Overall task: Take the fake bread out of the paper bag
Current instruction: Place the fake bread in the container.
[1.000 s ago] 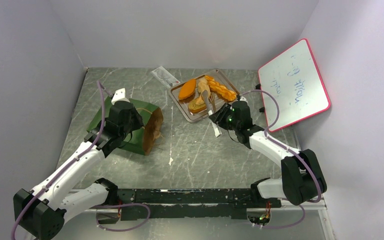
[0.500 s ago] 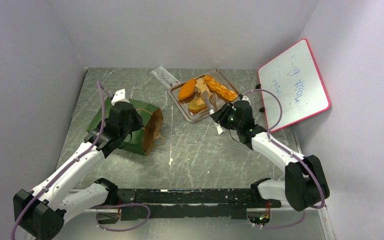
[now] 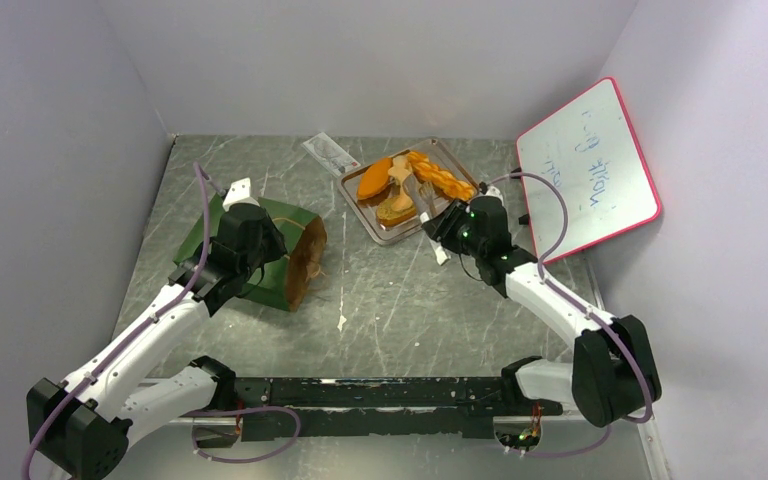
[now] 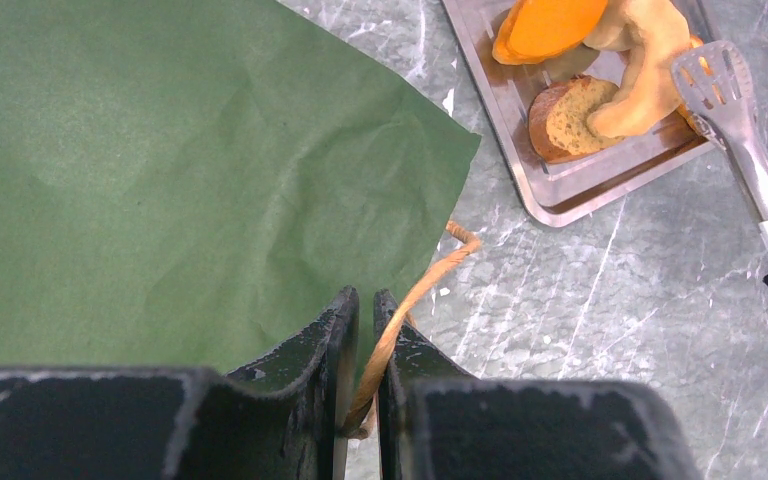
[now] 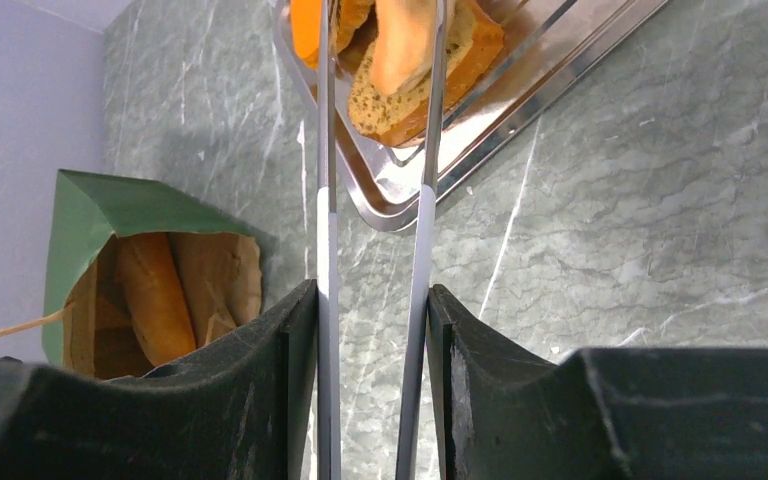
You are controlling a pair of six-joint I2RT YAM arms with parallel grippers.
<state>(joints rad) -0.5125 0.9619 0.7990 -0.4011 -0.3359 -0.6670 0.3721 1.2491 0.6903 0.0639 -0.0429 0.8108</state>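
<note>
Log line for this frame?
left end effector: shut on bag handle | right end effector: shut on tongs over tray | paper bag: one loaf visible inside

Grey marble tabletop (image 3: 390, 300); pale lilac walls (image 3: 360, 60) on 3 sides.

Silver tongs (image 5: 327, 240) are pinched in the right claw (image 5: 370, 305), their tips reaching ahead over the metal tray (image 5: 385, 205). A red-framed whiteboard (image 3: 587, 168) leans just right of the claw. A clear packet (image 3: 330, 153) lies beyond it, far left, on the grey marbled surface (image 3: 400, 300).
</note>
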